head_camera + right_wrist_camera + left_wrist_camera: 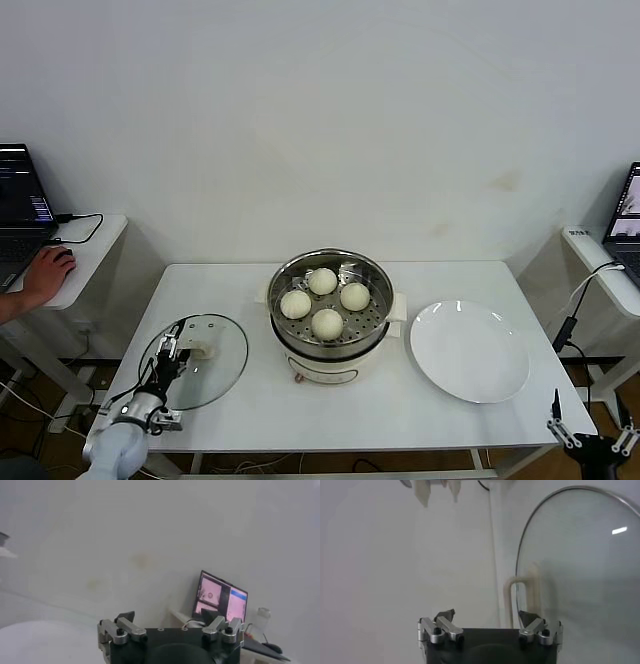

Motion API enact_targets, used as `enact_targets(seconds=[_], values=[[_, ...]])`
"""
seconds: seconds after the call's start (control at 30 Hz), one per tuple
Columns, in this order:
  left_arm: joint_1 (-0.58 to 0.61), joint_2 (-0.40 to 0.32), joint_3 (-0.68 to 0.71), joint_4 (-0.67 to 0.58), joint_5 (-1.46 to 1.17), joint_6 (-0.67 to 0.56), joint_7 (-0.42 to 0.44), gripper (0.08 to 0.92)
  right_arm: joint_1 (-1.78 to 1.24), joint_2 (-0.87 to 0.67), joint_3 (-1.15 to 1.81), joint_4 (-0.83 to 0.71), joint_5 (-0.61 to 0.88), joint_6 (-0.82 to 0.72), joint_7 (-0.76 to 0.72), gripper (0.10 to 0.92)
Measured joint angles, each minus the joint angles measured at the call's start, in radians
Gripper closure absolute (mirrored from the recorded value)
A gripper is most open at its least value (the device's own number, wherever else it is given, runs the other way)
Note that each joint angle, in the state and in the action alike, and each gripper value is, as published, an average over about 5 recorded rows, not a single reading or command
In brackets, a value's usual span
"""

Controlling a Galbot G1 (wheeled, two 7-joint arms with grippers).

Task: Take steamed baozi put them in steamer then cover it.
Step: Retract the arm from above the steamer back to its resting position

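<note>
The steel steamer stands on its cream base at the table's middle, uncovered. Several cream-white baozi sit on its perforated tray. The glass cover lies flat on the table to the steamer's left, cream handle up. My left gripper is open over the cover's near-left part, just short of the handle. In the left wrist view the cover and its handle lie just beyond the open left gripper. My right gripper hangs open past the table's front right corner, holding nothing.
A flat white plate lies right of the steamer. Side tables with laptops stand at both sides; a person's hand rests on the left one. The right wrist view shows the plate's edge and a laptop.
</note>
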Motion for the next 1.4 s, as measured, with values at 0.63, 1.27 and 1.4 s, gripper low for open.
enact_targets(seconds=[0.63, 1.27, 1.4], values=[[-0.054, -0.005, 0.013, 0.081, -0.024, -0.019, 0.009, 0.45, 0.004, 0.009, -0.01, -0.016, -0.026, 0.011, -0.008, 0.203], [-0.012, 0.013, -0.024, 0.028, -0.092, -0.042, -0.039, 0.861, 0.02, 0.0, -0.042, -0.026, -0.048, 0.013, -0.031, 0.202], [0.036, 0.038, -0.044, -0.069, -0.142, 0.008, -0.019, 0.861, 0.024, -0.006, -0.051, -0.025, -0.053, 0.013, -0.041, 0.203]])
